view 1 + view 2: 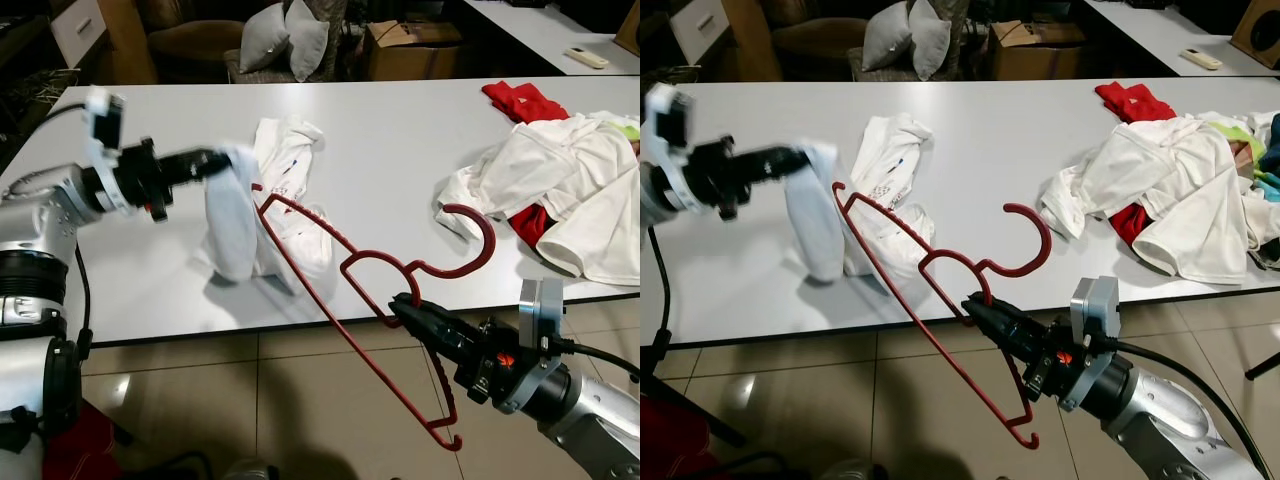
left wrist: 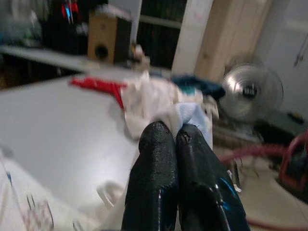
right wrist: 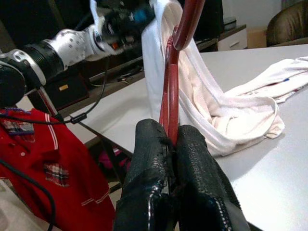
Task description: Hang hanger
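Note:
A red hanger (image 1: 350,300) is held tilted over the table's front edge, its hook (image 1: 470,245) toward the right. My right gripper (image 1: 408,308) is shut on the hanger's frame just below the hook; the red bar (image 3: 169,96) runs between its fingers. One hanger shoulder sits in front of a white shirt (image 1: 270,210) lying on the white table (image 1: 400,140). My left gripper (image 1: 212,163) is shut on a lifted fold of that shirt (image 1: 815,215), raising it off the table; white cloth (image 2: 185,115) shows past its fingertips.
A heap of white and red clothes (image 1: 560,180) lies at the table's right end. Pillows (image 1: 285,40), a cardboard box (image 1: 410,50) and chairs stand behind the table. A red shirt (image 3: 43,159) hangs low at my left. Tiled floor (image 1: 250,400) lies in front.

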Controlling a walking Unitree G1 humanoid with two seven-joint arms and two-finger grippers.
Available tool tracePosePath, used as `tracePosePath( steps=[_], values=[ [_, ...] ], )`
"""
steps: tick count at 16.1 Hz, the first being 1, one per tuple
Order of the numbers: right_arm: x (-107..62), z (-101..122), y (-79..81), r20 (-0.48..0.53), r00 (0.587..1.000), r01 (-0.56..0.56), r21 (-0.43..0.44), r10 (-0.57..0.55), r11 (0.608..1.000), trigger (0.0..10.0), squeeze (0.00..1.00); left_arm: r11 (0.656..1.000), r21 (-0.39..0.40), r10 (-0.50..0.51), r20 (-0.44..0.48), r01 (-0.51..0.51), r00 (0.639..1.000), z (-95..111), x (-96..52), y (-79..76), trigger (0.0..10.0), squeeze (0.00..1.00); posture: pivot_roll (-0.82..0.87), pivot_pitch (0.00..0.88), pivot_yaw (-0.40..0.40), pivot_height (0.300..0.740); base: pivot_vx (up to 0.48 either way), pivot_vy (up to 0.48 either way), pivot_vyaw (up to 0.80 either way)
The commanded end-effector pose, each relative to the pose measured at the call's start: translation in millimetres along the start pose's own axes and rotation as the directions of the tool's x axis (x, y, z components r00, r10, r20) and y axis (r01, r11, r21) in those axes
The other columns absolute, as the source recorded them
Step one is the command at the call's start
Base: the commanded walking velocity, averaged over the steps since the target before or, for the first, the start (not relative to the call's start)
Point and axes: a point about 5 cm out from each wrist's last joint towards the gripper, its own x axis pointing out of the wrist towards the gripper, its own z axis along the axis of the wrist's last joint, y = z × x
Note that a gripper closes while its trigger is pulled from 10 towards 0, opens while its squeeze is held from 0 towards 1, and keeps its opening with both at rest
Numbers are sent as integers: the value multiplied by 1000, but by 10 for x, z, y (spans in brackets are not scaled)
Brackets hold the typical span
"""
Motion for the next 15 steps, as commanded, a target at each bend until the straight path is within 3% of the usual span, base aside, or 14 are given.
tracePosePath(
  steps=[1,10,15],
  values=[
    [-18,36,1,7,1000,15,-29,-15,999,10000,0,1000,31,-4,48,3,999,101,19,-21,0,0,-7,28,31,740,0,0,0],
    [-37,-97,-157,-64,976,206,-62,-210,977,10000,0,985,146,81,89,-93,993,148,97,-136,0,0,-11,35,30,740,0,0,0],
    [-116,-239,-333,-158,906,386,-81,-394,919,10000,0,941,211,233,157,-263,960,224,163,-163,0,0,-14,33,35,740,0,0,0]
  ],
)
